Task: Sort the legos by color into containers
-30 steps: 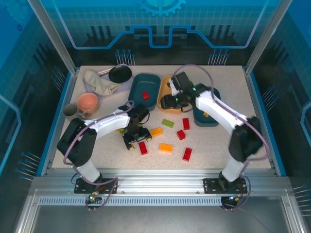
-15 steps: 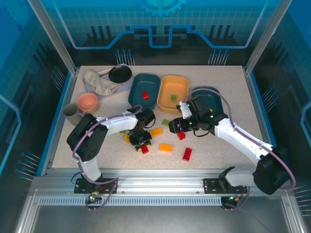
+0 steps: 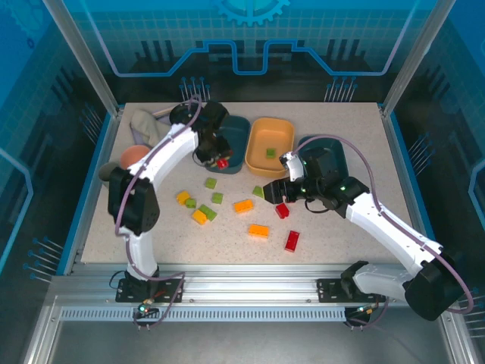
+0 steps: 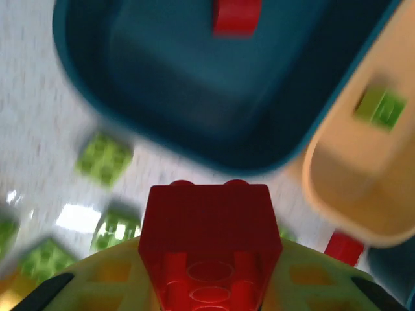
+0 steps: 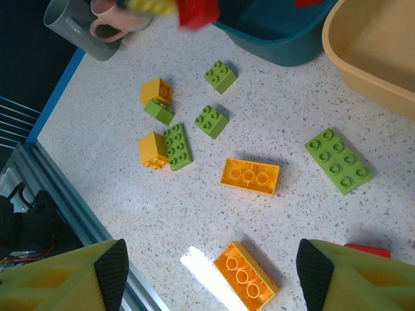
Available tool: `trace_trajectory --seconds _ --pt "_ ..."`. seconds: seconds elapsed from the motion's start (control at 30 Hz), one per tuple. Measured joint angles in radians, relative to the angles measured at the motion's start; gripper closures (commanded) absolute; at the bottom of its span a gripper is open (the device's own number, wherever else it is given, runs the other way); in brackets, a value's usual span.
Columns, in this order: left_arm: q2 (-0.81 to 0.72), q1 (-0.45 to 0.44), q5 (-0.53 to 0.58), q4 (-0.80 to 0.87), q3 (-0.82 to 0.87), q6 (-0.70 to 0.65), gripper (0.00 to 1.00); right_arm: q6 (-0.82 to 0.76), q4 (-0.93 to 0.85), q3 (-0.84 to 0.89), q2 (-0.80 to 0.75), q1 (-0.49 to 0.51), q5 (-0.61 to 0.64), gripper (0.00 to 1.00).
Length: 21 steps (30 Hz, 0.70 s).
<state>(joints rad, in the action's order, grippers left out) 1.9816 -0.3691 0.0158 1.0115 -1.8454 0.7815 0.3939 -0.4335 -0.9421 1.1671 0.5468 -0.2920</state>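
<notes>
- While the left gripper [image 3: 218, 159] is clamped on a small red plastic brick [image 3: 223, 162] above the near rim of the left dark teal plastic tub [image 3: 239, 138], toward the table's far edge, the right gripper [image 3: 274, 194] hangs mid-table over loose bricks.
- Left wrist: the red brick [image 4: 211, 236] sits pinched between the fingers [image 4: 97, 288]. Beyond it, the teal tub [image 4: 194, 97] holds another red brick [image 4: 237, 14], and the yellow-orange plastic tub [image 4: 350, 188] a green brick [image 4: 381, 107].
- Right wrist: the right gripper [image 5: 211, 269] is spread wide and grips nothing, above an orange oblong brick [image 5: 245, 275].
</notes>
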Motion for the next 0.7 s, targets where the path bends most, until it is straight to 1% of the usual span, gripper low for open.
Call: trace_trajectory --seconds 0.1,0.23,0.37,0.5,0.53,0.6,0.7 --pt "0.174 0.044 0.018 0.03 -0.215 -0.034 0.73 -0.009 -0.003 0.0 0.006 0.0 0.005 0.28" --pt "0.382 0.064 0.054 0.088 -0.458 -0.064 0.73 -0.014 -0.021 -0.01 0.037 0.0 0.021 0.28" --pt "0.461 0.072 0.078 0.122 -0.491 -0.077 0.72 -0.023 -0.028 -0.023 0.064 0.0 0.03 0.28" --pt "0.487 0.077 0.079 0.135 -0.491 -0.083 0.66 -0.042 -0.047 -0.054 0.102 0.0 0.038 0.27" --pt "0.49 0.077 0.079 0.134 -0.489 -0.085 0.64 -0.048 -0.052 -0.063 0.114 0.0 0.041 0.27" --pt "0.491 0.078 0.079 0.131 -0.481 -0.088 0.55 -0.064 -0.061 -0.082 0.143 0.003 0.047 0.27" --pt "0.491 0.077 0.078 0.132 -0.475 -0.092 0.46 -0.108 -0.095 -0.105 0.189 0.023 0.065 0.26"
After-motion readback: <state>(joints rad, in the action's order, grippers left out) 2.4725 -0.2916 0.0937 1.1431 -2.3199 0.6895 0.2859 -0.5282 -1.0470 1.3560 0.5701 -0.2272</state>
